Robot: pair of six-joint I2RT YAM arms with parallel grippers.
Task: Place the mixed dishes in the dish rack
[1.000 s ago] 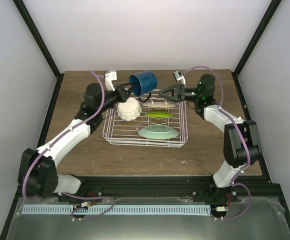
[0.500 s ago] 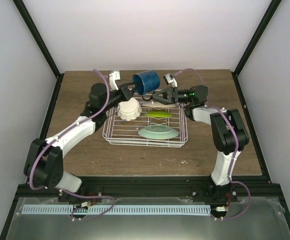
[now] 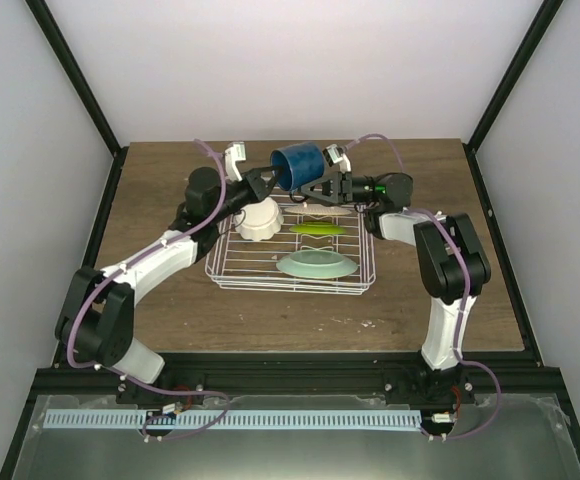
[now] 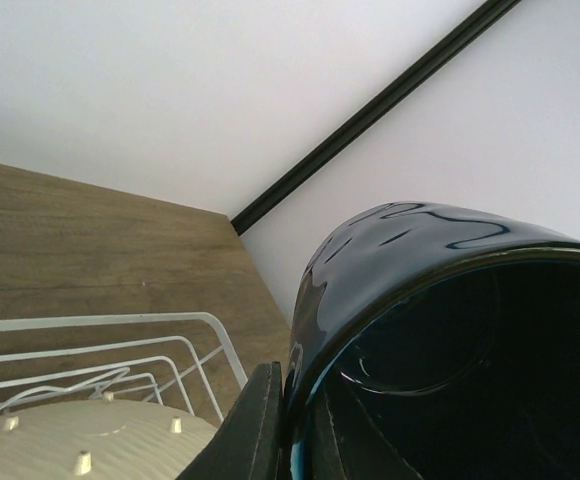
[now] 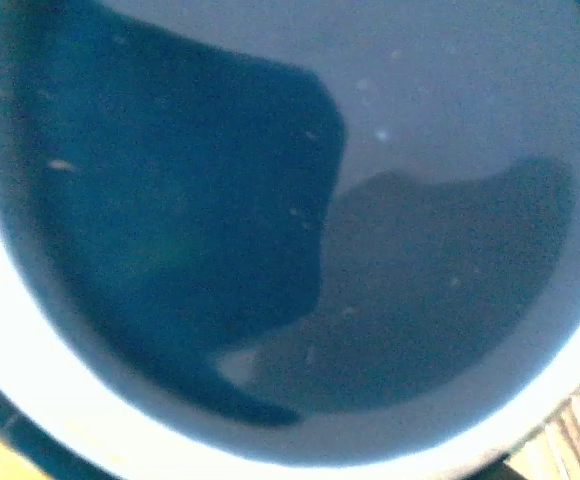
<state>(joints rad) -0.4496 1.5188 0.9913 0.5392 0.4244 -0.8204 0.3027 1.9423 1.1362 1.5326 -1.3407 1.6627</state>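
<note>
My left gripper (image 3: pixel 273 179) is shut on the rim of the dark blue mug (image 3: pixel 296 164), held tilted above the back edge of the white wire dish rack (image 3: pixel 232 268). In the left wrist view one finger (image 4: pixel 255 430) presses the outside of the mug (image 4: pixel 440 300) and the other is inside. My right gripper (image 3: pixel 312 189) is open, right beside the mug's base, which fills the right wrist view (image 5: pixel 290 230). In the rack sit the cream scalloped bowl (image 3: pixel 258 218), the flat cream plate (image 3: pixel 332 210), the lime-green dish (image 3: pixel 318 230) and the mint-green plate (image 3: pixel 317 265).
The rack stands mid-table on the brown wooden top (image 3: pixel 150 190). White walls with black frame posts (image 3: pixel 80 90) close in the back and sides. The rack's wire corner (image 4: pixel 210 330) and the bowl (image 4: pixel 70 450) lie below the left wrist.
The right gripper has reached left, up to the mug. The left gripper has carried the mug a little to the right.
</note>
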